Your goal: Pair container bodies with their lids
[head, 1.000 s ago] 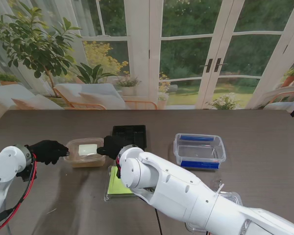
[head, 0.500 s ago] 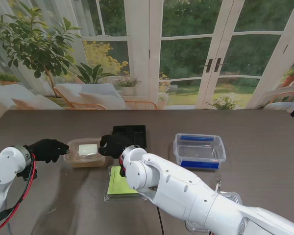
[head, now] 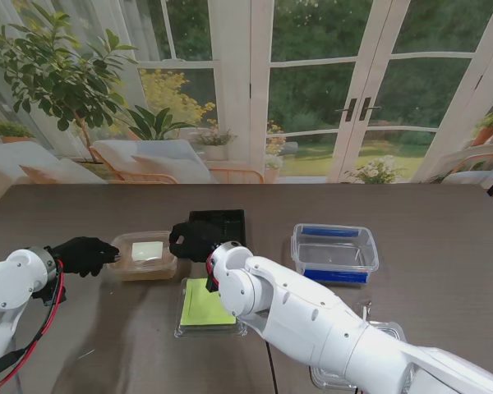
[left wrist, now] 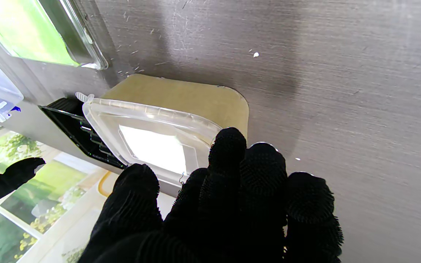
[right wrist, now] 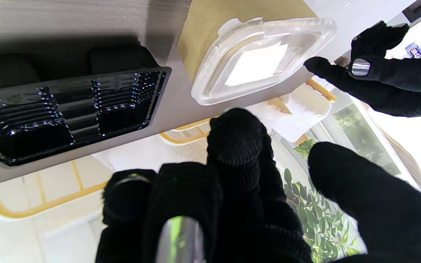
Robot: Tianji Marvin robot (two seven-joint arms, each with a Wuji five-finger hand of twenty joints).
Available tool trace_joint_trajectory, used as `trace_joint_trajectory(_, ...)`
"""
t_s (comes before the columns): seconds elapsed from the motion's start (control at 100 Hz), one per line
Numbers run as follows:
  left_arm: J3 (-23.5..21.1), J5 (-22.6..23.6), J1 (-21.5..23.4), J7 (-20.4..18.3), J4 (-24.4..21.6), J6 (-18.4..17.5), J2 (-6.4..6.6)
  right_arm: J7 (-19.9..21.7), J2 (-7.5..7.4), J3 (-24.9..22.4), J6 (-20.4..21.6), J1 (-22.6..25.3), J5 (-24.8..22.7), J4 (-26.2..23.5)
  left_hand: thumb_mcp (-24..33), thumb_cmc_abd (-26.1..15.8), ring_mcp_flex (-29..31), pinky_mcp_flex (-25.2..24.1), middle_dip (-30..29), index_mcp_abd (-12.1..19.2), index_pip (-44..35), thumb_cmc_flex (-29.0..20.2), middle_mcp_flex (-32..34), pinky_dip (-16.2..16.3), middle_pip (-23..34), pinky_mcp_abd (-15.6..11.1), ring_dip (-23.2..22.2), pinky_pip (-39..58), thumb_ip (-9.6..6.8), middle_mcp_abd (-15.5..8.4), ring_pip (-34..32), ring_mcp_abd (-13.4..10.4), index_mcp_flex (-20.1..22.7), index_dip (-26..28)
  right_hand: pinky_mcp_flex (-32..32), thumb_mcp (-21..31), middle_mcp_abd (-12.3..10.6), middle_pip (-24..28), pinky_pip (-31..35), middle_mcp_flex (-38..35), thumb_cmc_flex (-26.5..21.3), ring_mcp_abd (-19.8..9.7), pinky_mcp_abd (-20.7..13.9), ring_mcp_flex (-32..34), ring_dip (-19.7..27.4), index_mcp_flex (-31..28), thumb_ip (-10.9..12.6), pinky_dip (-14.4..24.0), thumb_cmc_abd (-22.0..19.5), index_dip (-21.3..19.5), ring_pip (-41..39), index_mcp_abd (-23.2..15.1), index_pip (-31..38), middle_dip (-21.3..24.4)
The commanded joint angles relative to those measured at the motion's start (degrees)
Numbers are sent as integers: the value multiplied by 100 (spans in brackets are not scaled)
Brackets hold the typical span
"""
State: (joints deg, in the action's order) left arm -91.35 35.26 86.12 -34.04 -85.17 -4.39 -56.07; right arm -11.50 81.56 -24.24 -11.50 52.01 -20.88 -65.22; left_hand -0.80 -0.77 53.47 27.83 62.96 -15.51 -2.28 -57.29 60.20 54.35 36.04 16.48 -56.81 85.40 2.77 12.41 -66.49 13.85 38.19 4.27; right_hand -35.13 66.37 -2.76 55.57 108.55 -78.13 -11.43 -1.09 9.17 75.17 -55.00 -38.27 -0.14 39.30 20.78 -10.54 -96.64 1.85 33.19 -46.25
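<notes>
Dark wood-grain table fronting glass garden doors; bright daylight, some glare on the plastics.

Tan container sits between my two hands, its clear lid already resting on top. My left hand is at its left end, fingertips at the lid's rim; whether they press or only touch I cannot tell, and I cannot say if that hand counts as open or closed on anything. My right hand hovers just off the container's right end, fingers nearly shut; whether they hold anything I cannot tell.

Handling judgement: thin thermoformed lid, light, flexible, slick. It looks likely to bow or pop up at one corner if pushed in the middle. Best purchase is along the rim and corners, pressing down over the body's lip, with the other hand steadying the opposite end so the light box does not skate on the table.

Contents: a pale square shows through the lid; probably a label or reflection, cannot tell. Black tray just beyond my right hand, ribbed compartments, appears empty. Green-bottomed container nearer to me than my right hand. Clear box with blue clips well to the right, nothing visible inside. Another clear piece lies partly hidden under my right arm.
</notes>
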Motion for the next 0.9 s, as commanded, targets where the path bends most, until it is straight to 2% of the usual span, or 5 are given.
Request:
trace_joint_trajectory(0.0,25,-6,-54,-143,30,-4,-15,110,12,15,105,-35,35,94,5,-151,194,27,75,106,-35,81,66,-48,63,65,-18,276,-197,78,-176,-81,121,22,-3227,205,472,-98,281,-46,-2,-291,171,25,54,-71,-153,-107,130,-43,-77,-173,-11,-77)
trace_joint_trajectory(0.22,149,14,-185,-178,184,-31,-3,133,126,96,329,-186,125,448,6,-144,178,10,71,168,-25,75,52,-49,55,58,-16,262,-196,74,-162,-77,95,19,-3225,180,480,-113,260,-36,-49,-282,200,25,70,181,-150,-117,120,3,-66,-257,-150,-83)
trace_joint_trajectory(0.59,200,-27,-211,-153,321,38,-10,66,514,331,663,-472,249,1222,5,-136,97,-76,28,238,-21,67,-20,-57,-13,68,-3,192,-195,100,-76,-23,76,17,-3220,131,485,-131,238,-11,-50,-262,238,25,89,258,-148,-127,79,13,-51,-348,-196,-83)
trace_joint_trajectory(0.89,266,-91,-269,-163,465,15,-6,130,720,458,837,-565,339,1685,6,-138,89,-81,20,241,-21,67,-24,-48,-8,71,-10,182,-196,105,-69,-14,75,16,-3219,97,473,-131,231,-42,-14,-238,253,24,105,217,-134,-130,35,7,-38,-327,-186,-72)
